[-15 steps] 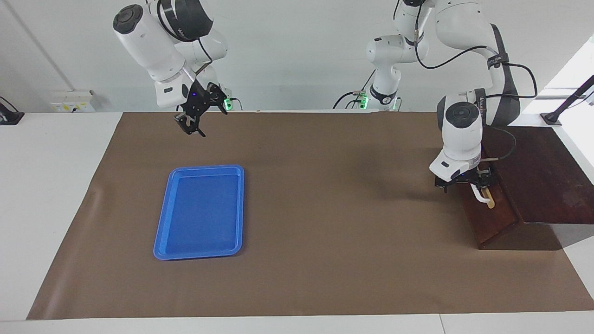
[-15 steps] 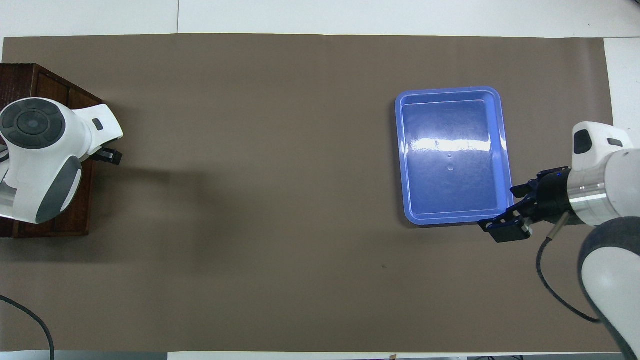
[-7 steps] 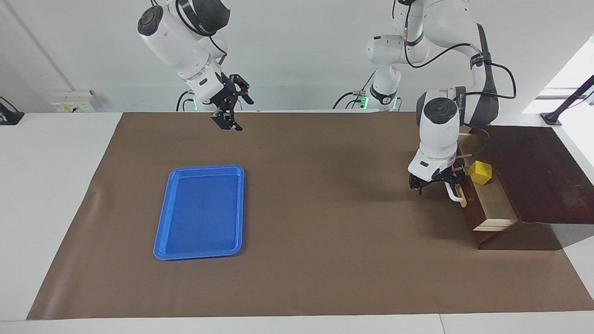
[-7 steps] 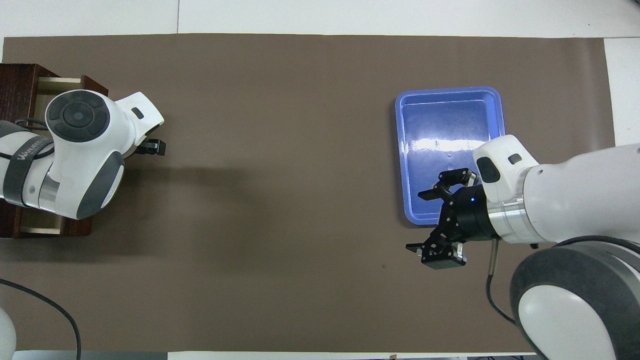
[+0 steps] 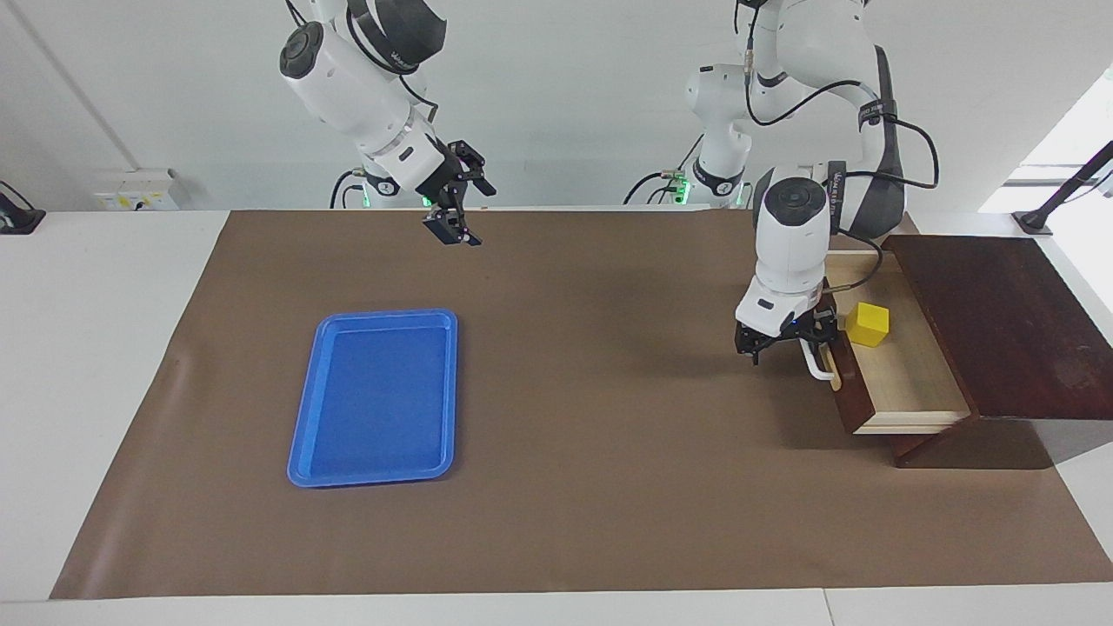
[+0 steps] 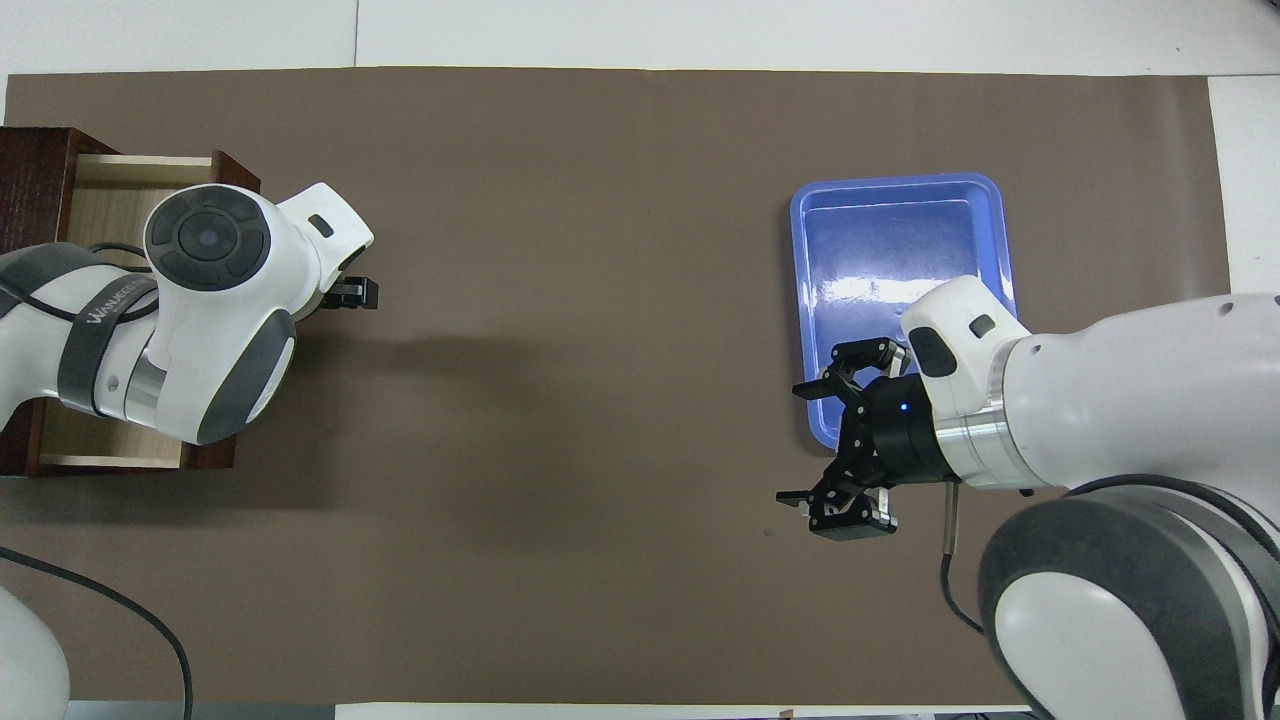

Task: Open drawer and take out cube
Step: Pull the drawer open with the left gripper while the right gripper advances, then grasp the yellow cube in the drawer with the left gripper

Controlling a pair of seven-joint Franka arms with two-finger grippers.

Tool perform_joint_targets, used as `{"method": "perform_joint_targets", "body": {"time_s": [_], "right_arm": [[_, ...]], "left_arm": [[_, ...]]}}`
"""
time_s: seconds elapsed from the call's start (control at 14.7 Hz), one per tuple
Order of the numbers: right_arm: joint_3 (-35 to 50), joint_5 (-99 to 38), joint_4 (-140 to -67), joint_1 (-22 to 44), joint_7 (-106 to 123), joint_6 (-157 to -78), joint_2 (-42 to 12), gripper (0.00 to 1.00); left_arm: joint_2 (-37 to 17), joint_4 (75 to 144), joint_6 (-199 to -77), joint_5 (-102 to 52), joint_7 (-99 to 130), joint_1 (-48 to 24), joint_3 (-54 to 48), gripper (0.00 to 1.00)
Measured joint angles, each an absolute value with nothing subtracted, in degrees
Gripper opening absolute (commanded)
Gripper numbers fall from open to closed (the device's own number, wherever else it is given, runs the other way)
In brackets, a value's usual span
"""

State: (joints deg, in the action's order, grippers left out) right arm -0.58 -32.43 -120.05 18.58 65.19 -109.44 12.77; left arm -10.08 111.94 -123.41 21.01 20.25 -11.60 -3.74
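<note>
The dark wooden drawer (image 5: 848, 396) stands pulled out of its box (image 5: 1000, 322) at the left arm's end of the table, its pale inside showing. The small yellow cube (image 5: 869, 323) lies in the drawer, in the part nearer to the robots. My left gripper (image 5: 787, 343) is at the drawer front, wide open at the white bar handle (image 5: 816, 365). In the overhead view the left arm covers the cube and the handle, and only the drawer (image 6: 100, 190) shows. My right gripper (image 5: 461, 213) hangs open with nothing in it, over the mat by the tray's near corner (image 6: 795, 443).
A flat blue tray (image 5: 378, 396) lies on the brown mat (image 5: 609, 435) toward the right arm's end, with nothing in it (image 6: 900, 250). White table edges border the mat.
The left gripper has drawn the drawer out toward the table's middle, and the cube has come into sight. The right arm has swung toward the table's middle.
</note>
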Motion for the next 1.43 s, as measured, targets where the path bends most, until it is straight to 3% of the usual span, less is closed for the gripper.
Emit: {"method": "perform_joint_targets", "body": {"time_s": [0.41, 0.75, 0.95, 1.22, 1.43], "right_arm": [[-0.7, -32.4, -120.0, 18.6, 65.2, -109.4, 12.8, 1.00], [-0.7, -32.4, -120.1, 18.6, 65.3, -109.4, 12.7, 1.00], [-0.7, -34.1, -120.1, 18.6, 67.4, -109.5, 11.5, 1.00], [-0.7, -35.5, -119.9, 18.6, 71.6, -110.9, 8.8, 1.00], [-0.7, -37.8, -119.6, 18.6, 75.6, -111.3, 6.9, 1.00]], "left_arm": [[-10.1, 108.2, -117.5, 19.8, 20.8, -11.6, -3.7, 1.00], [-10.0, 97.8, -106.2, 14.4, 21.4, -10.4, -3.0, 1.00], [-9.3, 91.5, -100.0, 11.6, 21.4, -5.5, -2.7, 1.00], [-7.7, 91.0, -99.0, 10.3, 29.1, 1.0, -2.5, 1.00], [-7.1, 94.9, -103.0, 10.1, 41.6, 3.7, -2.4, 1.00]]}}
